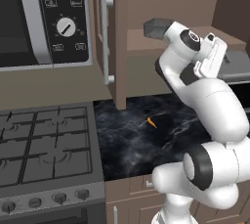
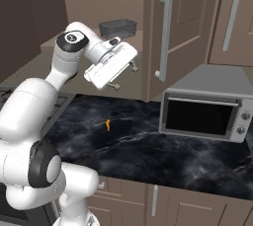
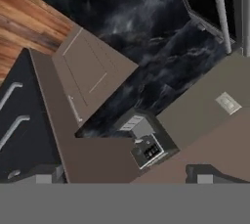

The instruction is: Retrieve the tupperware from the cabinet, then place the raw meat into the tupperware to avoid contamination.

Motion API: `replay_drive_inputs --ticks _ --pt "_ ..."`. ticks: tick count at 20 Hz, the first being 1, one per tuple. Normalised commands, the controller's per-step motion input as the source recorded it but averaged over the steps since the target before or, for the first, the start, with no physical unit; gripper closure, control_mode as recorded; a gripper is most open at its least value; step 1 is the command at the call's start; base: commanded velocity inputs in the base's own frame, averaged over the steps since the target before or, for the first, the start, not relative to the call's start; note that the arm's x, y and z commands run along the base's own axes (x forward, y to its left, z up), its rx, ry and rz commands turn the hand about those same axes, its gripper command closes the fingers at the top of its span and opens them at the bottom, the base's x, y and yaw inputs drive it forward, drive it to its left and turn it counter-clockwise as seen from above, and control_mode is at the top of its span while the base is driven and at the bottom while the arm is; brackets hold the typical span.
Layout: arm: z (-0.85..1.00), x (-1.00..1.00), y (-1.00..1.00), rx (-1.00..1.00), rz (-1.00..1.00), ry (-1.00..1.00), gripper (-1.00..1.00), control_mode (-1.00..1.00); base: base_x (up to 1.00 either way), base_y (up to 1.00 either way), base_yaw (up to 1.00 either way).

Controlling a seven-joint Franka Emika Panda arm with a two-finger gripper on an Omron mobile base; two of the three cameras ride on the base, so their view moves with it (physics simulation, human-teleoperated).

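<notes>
Cabinet (image 2: 123,3) open, door (image 2: 168,32) swung out just right of the fingers, wooden shelf level with the hand. Black marble counter (image 2: 148,141) well below the fingers. Toaster oven (image 2: 205,114) on counter, down and right of the fingers. Gripper (image 2: 124,75) raised in front of the shelf, fingers spread wide, gripping nothing. Tupperware (image 2: 117,27) on the shelf, just above and behind the fingers, apart from them. Raw meat (image 2: 108,125) on counter, well below the fingers.
</notes>
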Motion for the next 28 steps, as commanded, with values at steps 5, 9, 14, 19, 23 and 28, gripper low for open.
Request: replay_drive_inputs --ticks 5,9,14,19,23,28 --pt "0.04 0.01 -0.72 -0.07 0.06 0.19 -1.00 -1.00 0.00 0.00 0.00" --pt "0.12 -0.16 -0.75 0.00 0.03 0.09 -1.00 -1.00 0.00 0.00 0.00" --pt "0.07 -0.24 -0.77 0.00 0.01 0.06 -1.00 -1.00 0.00 0.00 0.00" --pt "0.01 -0.21 -0.71 0.00 0.00 0.04 -1.00 -1.00 0.00 0.00 0.00" --pt "0.00 -0.07 -0.67 0.00 0.00 0.01 -1.00 -1.00 0.00 0.00 0.00" --pt "0.00 0.00 -0.24 0.00 0.00 0.00 -1.00 -1.00 0.00 0.00 0.00"
